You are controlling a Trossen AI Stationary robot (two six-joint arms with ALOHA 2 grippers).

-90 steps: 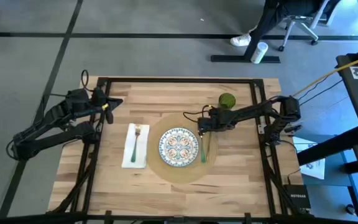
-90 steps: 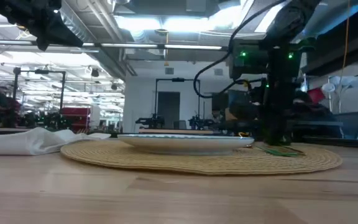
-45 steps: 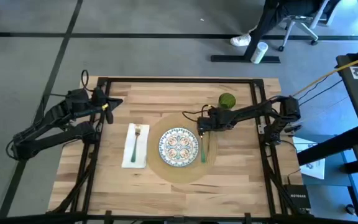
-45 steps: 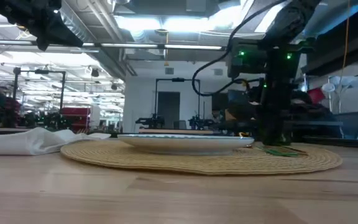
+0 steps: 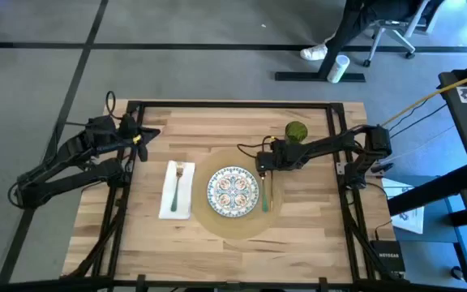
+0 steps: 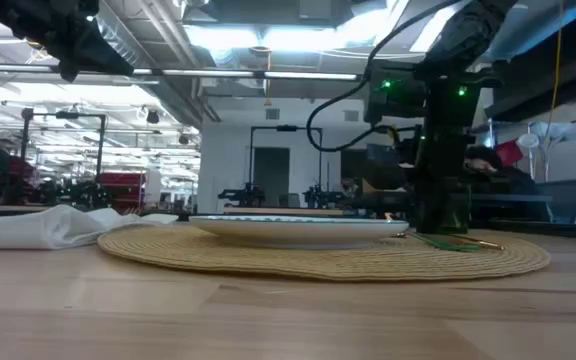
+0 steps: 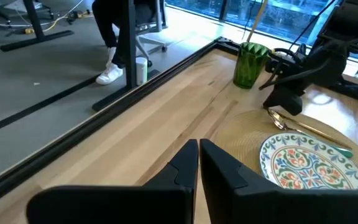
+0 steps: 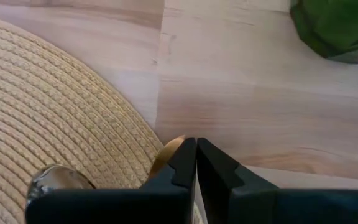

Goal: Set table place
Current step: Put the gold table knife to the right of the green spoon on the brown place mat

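High view: the black box at lower right reads "NETGEAR". Your right gripper point(image 5: 263, 168), fingers closed and empty, hovers just above the spoon point(image 5: 265, 195) on the placemat point(image 5: 235, 227); left gripper point(image 5: 144, 136) closed, idle.

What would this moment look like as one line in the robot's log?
right gripper: jaws shut, above round tan placemat edge, by gold spoon | left gripper: jaws shut, waiting at table's far-left edge

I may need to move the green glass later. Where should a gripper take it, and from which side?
Grip the green glass around its side wall, probably coming in level. It stands upright on the table beyond the placemat, its sides free. The right gripper is nearest, shut over the placemat's edge.
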